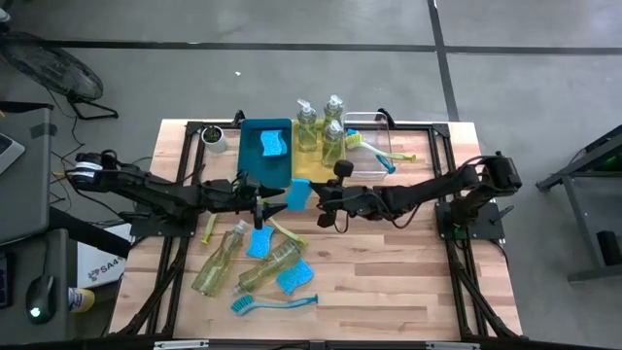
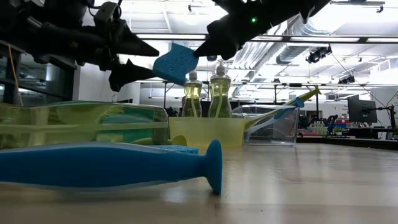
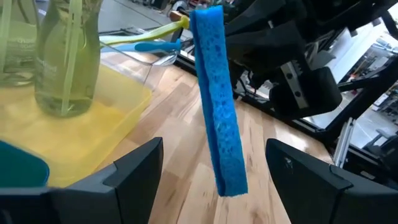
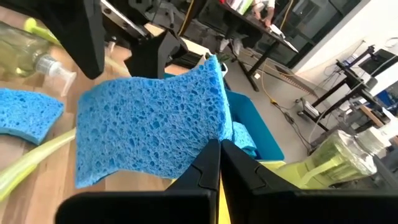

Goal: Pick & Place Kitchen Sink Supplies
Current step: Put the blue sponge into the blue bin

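Note:
My right gripper (image 1: 313,194) is shut on a bright-blue wavy-edged sponge (image 1: 298,192), held in the air over the table's middle. My left gripper (image 1: 270,204) stands open, one finger on each flat side of that sponge (image 3: 217,112), with a gap on both sides. Three soap pump bottles (image 1: 321,126) stand in a yellow tray (image 1: 309,167). Another sponge (image 1: 273,144) lies in a teal tray (image 1: 255,160). Two bottles (image 1: 219,258), two sponges (image 1: 294,277) and a blue dish brush (image 1: 272,303) lie on the near table. My right gripper pinches the sponge's edge (image 4: 205,134) near one corner between its two shut fingers (image 4: 205,174). The fingers come roughly level from the table's right side. The sponge stands on edge, clear of the table, reaching out past the fingertips toward my left gripper.
A clear bin (image 1: 367,131) at the far right holds brushes (image 1: 374,151). A small white cup (image 1: 214,138) stands at the far left. A yellow-green brush (image 1: 289,233) lies under the grippers. The near right of the wooden table (image 1: 408,282) is bare.

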Motion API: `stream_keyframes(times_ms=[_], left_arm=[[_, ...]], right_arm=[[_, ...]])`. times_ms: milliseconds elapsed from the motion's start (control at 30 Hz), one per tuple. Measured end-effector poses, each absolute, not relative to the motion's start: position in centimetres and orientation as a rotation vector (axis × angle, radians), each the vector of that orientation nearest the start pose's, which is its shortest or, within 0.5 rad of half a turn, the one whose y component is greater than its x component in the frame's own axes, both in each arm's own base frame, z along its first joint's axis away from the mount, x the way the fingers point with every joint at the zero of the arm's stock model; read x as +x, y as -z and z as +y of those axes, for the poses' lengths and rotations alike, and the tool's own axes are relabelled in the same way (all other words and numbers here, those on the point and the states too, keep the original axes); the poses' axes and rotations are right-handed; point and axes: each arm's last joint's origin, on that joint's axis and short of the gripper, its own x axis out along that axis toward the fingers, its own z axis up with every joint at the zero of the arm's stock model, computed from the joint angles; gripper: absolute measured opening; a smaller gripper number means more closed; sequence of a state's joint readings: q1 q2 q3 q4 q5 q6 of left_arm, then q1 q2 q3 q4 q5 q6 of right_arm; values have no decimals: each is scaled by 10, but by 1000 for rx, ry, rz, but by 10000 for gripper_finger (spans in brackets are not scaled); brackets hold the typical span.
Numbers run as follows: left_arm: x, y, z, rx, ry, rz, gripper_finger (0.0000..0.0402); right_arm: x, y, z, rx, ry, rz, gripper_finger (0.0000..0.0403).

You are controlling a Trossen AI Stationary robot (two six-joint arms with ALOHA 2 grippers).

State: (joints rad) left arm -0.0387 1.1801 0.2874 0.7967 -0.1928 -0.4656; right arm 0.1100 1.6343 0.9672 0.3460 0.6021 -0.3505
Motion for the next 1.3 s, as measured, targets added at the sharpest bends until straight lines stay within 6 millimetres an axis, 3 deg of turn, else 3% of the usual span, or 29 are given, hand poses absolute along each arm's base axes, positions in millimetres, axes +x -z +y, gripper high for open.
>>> stream_keyframes(times_ms=[500,633,1100,1300], left_arm=[[227,-184,-3,-467,-176,65,273],[227,-184,-3,-473,-172,68,231],[227,-181,-3,-467,-185,101,15],[227,-181,-3,-462,-185,102,21]], right_arm=[[355,-237,20,-458,414,343,0],[356,-237,19,-458,414,343,0],[355,-236,19,-455,411,353,0],[355,-236,20,-438,394,349,5]])
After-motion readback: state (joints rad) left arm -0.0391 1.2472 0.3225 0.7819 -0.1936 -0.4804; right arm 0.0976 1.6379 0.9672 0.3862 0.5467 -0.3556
